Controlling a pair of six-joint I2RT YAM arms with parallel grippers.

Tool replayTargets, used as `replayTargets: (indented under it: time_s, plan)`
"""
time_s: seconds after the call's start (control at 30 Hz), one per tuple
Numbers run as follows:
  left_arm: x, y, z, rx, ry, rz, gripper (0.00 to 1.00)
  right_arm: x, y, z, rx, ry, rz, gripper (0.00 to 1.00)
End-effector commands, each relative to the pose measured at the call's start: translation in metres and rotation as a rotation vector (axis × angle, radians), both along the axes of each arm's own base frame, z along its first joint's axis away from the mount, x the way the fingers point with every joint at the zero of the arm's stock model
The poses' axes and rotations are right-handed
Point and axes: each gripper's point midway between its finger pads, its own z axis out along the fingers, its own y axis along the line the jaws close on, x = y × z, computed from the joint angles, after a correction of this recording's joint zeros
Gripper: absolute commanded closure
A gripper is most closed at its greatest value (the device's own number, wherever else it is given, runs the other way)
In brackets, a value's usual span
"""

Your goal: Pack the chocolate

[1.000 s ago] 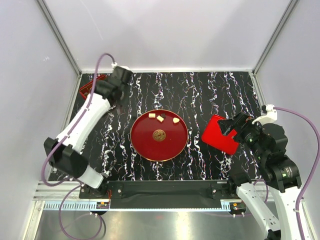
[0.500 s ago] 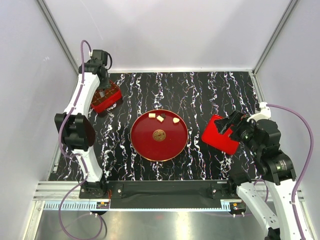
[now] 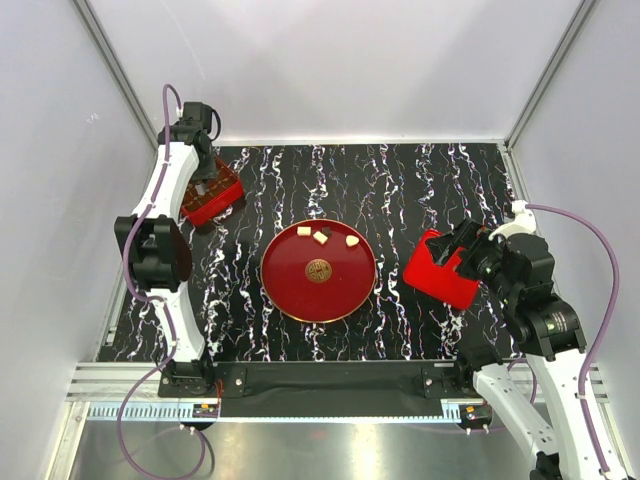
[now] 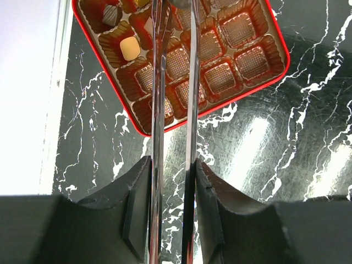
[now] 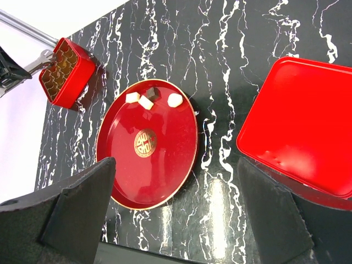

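Note:
Several chocolate pieces, cream and dark (image 3: 321,236), lie on the far part of the red plate (image 3: 300,290); they also show in the right wrist view (image 5: 146,102). A red box with a brown compartment tray (image 3: 212,196) stands at the far left. It holds a cream piece (image 4: 129,48) and a dark piece (image 4: 110,12). My left gripper (image 3: 201,158) (image 4: 173,162) is shut on metal tongs (image 4: 158,110) that reach over the box. The tong tips run out of the wrist view. My right gripper (image 3: 457,256) (image 5: 175,165) is open and empty, above the table near the red lid (image 3: 440,275).
The red lid (image 5: 300,126) lies flat at the right of the plate. The plate's centre bears a gold printed emblem (image 3: 318,269). White walls and metal frame posts close in the black marbled table (image 3: 400,180). The box sits close to the left wall.
My left arm has lowered and folded back toward the far left corner, over the box. The box now shows more fully, a little nearer and further right. The right gripper shifted slightly.

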Motion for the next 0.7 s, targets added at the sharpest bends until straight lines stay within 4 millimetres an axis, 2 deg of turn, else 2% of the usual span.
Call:
replayTargets:
  time_s: [0.0, 0.17, 0.43, 0.57, 0.63, 0.67]
  plan:
    - [0.014, 0.002, 0.016, 0.001, -0.076, -0.01, 0.62, 0.008, -0.002, 0.01, -0.016, -0.055, -0.006, 0.0]
    - [0.017, 0.004, 0.014, 0.018, -0.065, -0.013, 0.58, 0.007, -0.002, 0.009, -0.017, -0.054, -0.007, 0.0]
    - [0.014, 0.002, 0.037, 0.004, -0.103, -0.022, 0.55, 0.003, -0.004, 0.015, -0.011, -0.063, -0.015, 0.0]
    - [0.002, -0.016, 0.057, -0.047, -0.13, -0.076, 0.55, -0.001, -0.005, 0.021, 0.001, -0.074, -0.017, 0.0]
    - [-0.007, -0.032, 0.066, -0.054, -0.15, -0.107, 0.55, -0.004, -0.005, 0.021, 0.005, -0.071, -0.016, 0.0]
    - [-0.019, -0.044, 0.071, -0.074, -0.159, -0.139, 0.55, -0.005, -0.005, 0.022, 0.007, -0.074, -0.018, 0.0]
